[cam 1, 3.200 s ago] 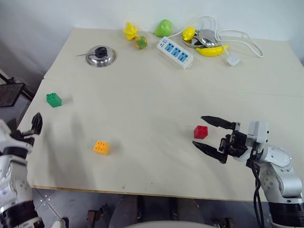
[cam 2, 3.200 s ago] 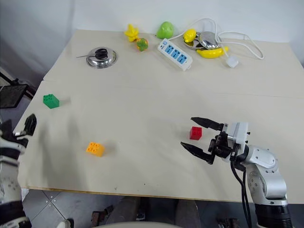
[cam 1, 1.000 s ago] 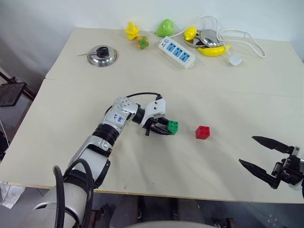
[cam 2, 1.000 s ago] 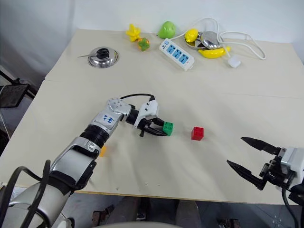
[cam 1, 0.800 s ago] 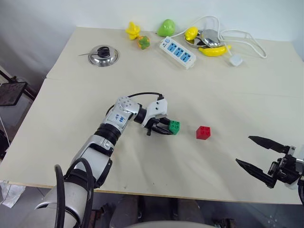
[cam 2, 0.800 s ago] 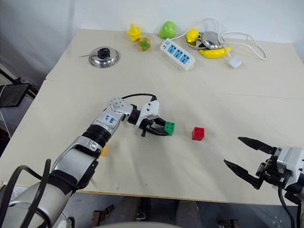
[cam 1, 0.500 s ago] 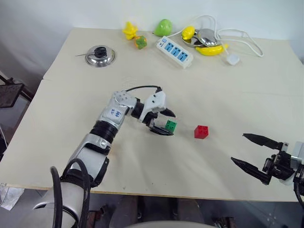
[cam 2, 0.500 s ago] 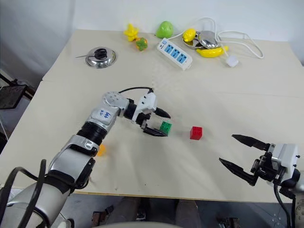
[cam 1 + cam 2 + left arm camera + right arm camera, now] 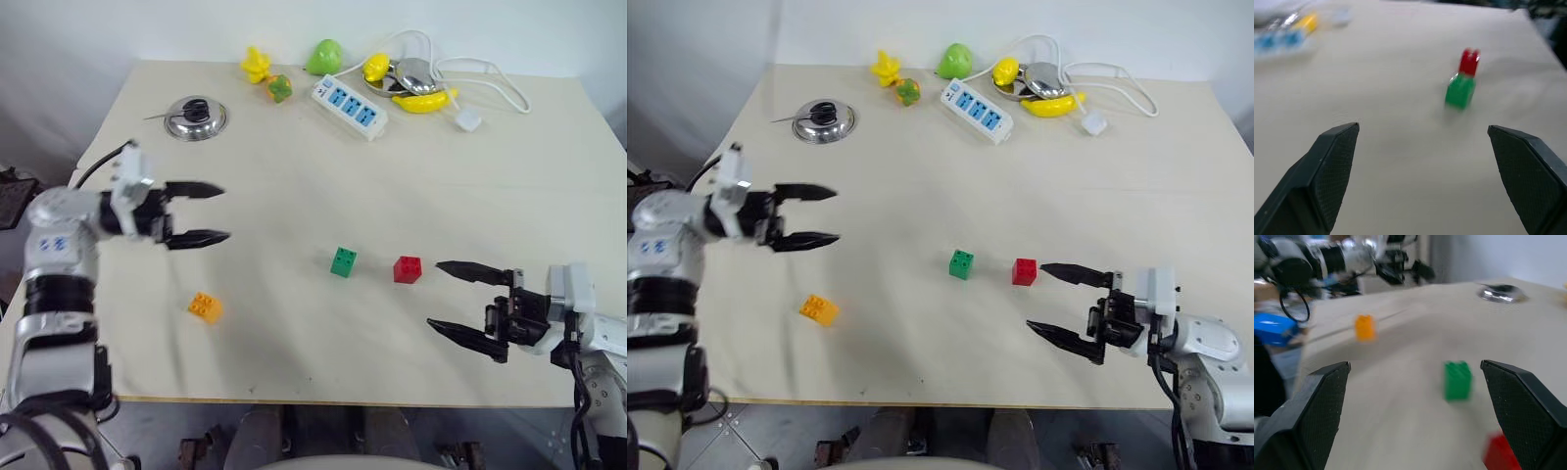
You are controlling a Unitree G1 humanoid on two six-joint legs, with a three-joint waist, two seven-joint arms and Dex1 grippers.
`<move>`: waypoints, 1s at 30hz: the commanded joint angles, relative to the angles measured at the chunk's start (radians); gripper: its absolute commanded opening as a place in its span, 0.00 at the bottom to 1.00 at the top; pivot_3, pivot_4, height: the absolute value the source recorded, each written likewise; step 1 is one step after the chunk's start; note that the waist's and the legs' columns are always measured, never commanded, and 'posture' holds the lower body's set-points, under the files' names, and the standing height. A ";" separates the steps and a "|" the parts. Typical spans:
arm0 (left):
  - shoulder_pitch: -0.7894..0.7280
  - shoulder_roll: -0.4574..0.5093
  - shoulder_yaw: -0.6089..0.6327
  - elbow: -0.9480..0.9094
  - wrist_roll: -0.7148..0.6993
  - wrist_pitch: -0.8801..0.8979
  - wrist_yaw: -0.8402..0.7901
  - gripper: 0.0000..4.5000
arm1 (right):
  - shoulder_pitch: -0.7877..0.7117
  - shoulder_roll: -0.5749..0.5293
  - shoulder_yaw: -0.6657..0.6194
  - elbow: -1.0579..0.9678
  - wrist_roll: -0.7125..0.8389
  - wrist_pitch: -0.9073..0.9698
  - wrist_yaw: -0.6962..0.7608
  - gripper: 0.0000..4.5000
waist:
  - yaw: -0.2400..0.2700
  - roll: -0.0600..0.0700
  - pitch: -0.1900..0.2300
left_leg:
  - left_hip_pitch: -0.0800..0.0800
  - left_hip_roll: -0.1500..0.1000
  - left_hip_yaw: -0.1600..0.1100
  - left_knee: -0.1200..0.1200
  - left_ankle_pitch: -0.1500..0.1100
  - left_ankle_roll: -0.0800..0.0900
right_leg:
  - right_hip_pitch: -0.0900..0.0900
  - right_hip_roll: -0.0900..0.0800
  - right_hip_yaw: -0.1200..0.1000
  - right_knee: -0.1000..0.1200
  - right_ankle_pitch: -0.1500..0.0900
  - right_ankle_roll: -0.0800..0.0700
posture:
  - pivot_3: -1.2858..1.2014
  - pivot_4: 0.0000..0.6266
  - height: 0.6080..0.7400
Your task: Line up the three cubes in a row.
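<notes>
The green cube [image 9: 344,261] and the red cube [image 9: 408,269] sit side by side on the cream table [image 9: 313,176], a short gap between them. The orange-yellow cube [image 9: 205,306] lies alone toward the front left. My left gripper [image 9: 201,213] hangs open and empty above the table's left side, well left of the green cube and behind the orange-yellow one. My right gripper [image 9: 453,300] is open and empty just right of the red cube, near the front edge. The left wrist view shows the green cube [image 9: 1460,90] with the red cube [image 9: 1469,61] behind it.
Along the far edge lie a metal lid [image 9: 195,117], yellow and green toy fruits [image 9: 257,65], a white power strip [image 9: 349,93] with its cable [image 9: 490,73], and a metal dish [image 9: 416,74] with a banana.
My left gripper opened, let go of the green cube beside the red one, and swung far to the left and up. My right gripper moved left toward the red cube.
</notes>
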 commanded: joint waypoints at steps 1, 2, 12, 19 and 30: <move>0.133 0.064 0.120 0.003 -0.027 -0.051 0.046 0.99 | -0.032 0.021 0.053 -0.076 0.033 0.019 0.003 1.00 | 0.004 0.000 0.000 | 0.000 0.000 -0.001 0.000 0.000 0.000 | 0.000 0.000 -0.001 0.000 0.000 0.000 | 0.52 0.24 1.00; 0.189 0.076 0.151 0.009 -0.032 -0.057 0.054 0.99 | -0.042 0.027 0.070 -0.084 0.026 0.012 0.009 1.00 | 0.000 0.000 0.000 | -0.001 -0.001 -0.001 0.000 0.000 0.000 | 0.000 -0.001 -0.001 0.000 0.000 0.000 | 0.52 0.24 1.00; 0.593 0.046 0.227 -0.323 -0.084 -0.055 0.076 0.99 | -0.057 0.004 0.056 -0.007 -0.031 -0.057 0.069 1.00 | 0.021 -0.001 0.000 | 0.000 -0.001 -0.002 0.000 -0.004 0.001 | 0.000 -0.003 -0.003 -0.001 0.000 -0.002 | 0.52 0.24 1.00; 0.607 -0.054 0.122 -0.534 -0.083 -0.062 0.125 0.99 | 0.043 -0.053 -0.031 0.098 -0.060 -0.109 0.133 1.00 | 0.019 0.000 0.000 | 0.000 -0.001 0.000 -0.001 -0.005 0.000 | 0.000 -0.002 -0.004 -0.002 0.000 -0.002 | 0.52 0.24 1.00; 0.837 -0.264 0.127 -0.935 -0.078 0.189 0.634 0.99 | 0.152 -0.034 -0.073 0.095 -0.079 -0.155 0.125 1.00 | 0.003 0.001 -0.001 | 0.004 0.002 0.006 -0.002 -0.005 0.000 | 0.001 -0.002 0.000 -0.002 0.000 -0.002 | 0.52 0.24 1.00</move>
